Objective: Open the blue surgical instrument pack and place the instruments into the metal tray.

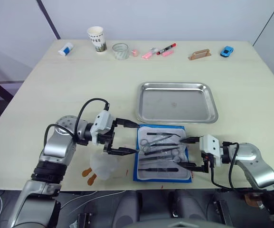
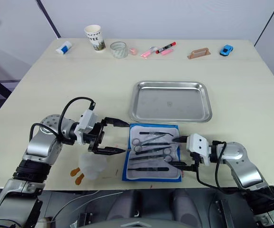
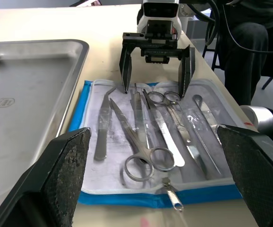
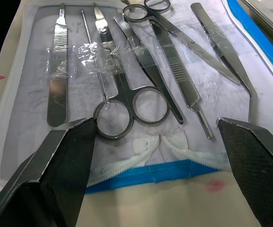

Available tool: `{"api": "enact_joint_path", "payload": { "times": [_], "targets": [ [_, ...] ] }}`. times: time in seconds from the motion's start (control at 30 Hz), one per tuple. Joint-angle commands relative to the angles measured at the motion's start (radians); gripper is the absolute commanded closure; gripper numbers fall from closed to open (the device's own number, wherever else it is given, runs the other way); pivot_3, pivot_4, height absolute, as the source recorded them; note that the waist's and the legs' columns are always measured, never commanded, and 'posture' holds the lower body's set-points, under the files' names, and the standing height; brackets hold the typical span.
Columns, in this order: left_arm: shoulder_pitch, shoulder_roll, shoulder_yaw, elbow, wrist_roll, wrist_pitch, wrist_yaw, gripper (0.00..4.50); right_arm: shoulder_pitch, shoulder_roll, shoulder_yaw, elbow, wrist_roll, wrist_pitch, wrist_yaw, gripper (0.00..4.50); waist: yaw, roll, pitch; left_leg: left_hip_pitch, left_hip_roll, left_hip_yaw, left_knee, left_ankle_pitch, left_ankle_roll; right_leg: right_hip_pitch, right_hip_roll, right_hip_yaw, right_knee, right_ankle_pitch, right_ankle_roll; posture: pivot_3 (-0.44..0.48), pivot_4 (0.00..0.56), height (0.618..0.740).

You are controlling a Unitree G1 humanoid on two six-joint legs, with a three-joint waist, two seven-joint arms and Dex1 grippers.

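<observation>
The blue surgical instrument pack [image 1: 163, 175] lies open and flat near the table's front edge. The instruments [image 1: 161, 151], several scissors, forceps and tweezers, rest on its whitish lining [image 3: 103, 165]. The metal tray [image 1: 176, 102] sits just behind the pack with nothing in it. My left gripper [image 1: 136, 138] is open at the pack's left edge, its fingers [image 3: 65, 175] spread wide. At the pack's right edge my right gripper [image 1: 180, 152] is open too, fingertips over the lining, holding nothing. In the right wrist view, scissors [image 4: 119, 78] lie between its fingers [image 4: 65, 165].
A white plush with orange feet [image 1: 101, 166] lies under my left forearm at the front edge. Along the far edge stand a paper cup [image 1: 96, 39], a glass jar [image 1: 120, 51], markers [image 1: 160, 50], a wooden block [image 1: 199, 54] and a blue toy car [image 1: 227, 51].
</observation>
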Motion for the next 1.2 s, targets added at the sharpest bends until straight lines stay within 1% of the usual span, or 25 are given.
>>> {"api": "enact_joint_path", "payload": {
  "times": [0.03, 0.13, 0.33, 0.7, 1.0, 1.2],
  "targets": [
    [-0.011, 0.002, -0.003, 0.007, 0.009, -0.022, -0.017, 0.0, 0.008, -0.013, 0.043, 0.029, -0.067, 0.075, -0.033, 0.04, 0.0, 0.0, 0.0, 0.0, 0.0, 0.0, 0.0, 0.0, 0.0, 0.0, 0.0, 0.0, 0.0, 0.0, 0.0, 0.0, 0.15, 0.74],
    [-0.014, -0.003, -0.006, 0.017, 0.017, -0.028, -0.015, 0.0, -0.001, -0.022, 0.062, 0.021, -0.088, 0.135, -0.044, 0.04, 0.0, -0.001, -0.001, 0.0, 0.0, 0.0, 0.0, 0.0, 0.0, 0.0, 0.0, 0.0, 0.0, 0.0, 0.0, 0.0, 0.15, 0.74],
    [-0.017, -0.017, -0.006, 0.025, 0.026, -0.029, -0.01, 0.0, 0.002, -0.009, 0.059, 0.02, -0.075, 0.131, -0.052, 0.04, 0.0, -0.006, -0.004, 0.001, 0.0, 0.0, 0.0, 0.0, 0.0, 0.0, 0.0, 0.0, 0.0, 0.0, 0.0, 0.0, 0.15, 0.74],
    [-0.021, -0.031, -0.012, 0.027, 0.031, -0.031, -0.01, 0.0, 0.029, 0.02, 0.037, 0.056, -0.042, -0.037, -0.016, 0.04, -0.001, -0.006, -0.005, 0.001, 0.001, 0.0, 0.0, 0.0, 0.0, 0.001, 0.001, 0.0, 0.0, 0.0, -0.001, 0.0, 0.15, 0.74],
    [-0.03, -0.032, -0.022, -0.004, 0.027, -0.001, 0.005, 0.0, 0.047, 0.009, 0.001, 0.087, 0.01, -0.078, 0.025, 0.04, 0.003, -0.006, -0.005, 0.001, 0.0, 0.0, 0.0, 0.0, 0.0, 0.001, 0.0, 0.0, 0.0, 0.0, -0.001, 0.0, 0.15, 0.74],
    [-0.031, -0.029, -0.022, 0.006, 0.028, -0.007, 0.001, 0.0, 0.043, 0.008, -0.023, 0.092, 0.066, -0.08, 0.066, 0.04, 0.007, -0.006, -0.005, 0.0, 0.0, 0.0, 0.0, 0.0, 0.0, 0.001, -0.001, 0.0, -0.001, 0.0, -0.001, 0.0, 0.15, 0.74]
  ]
}}
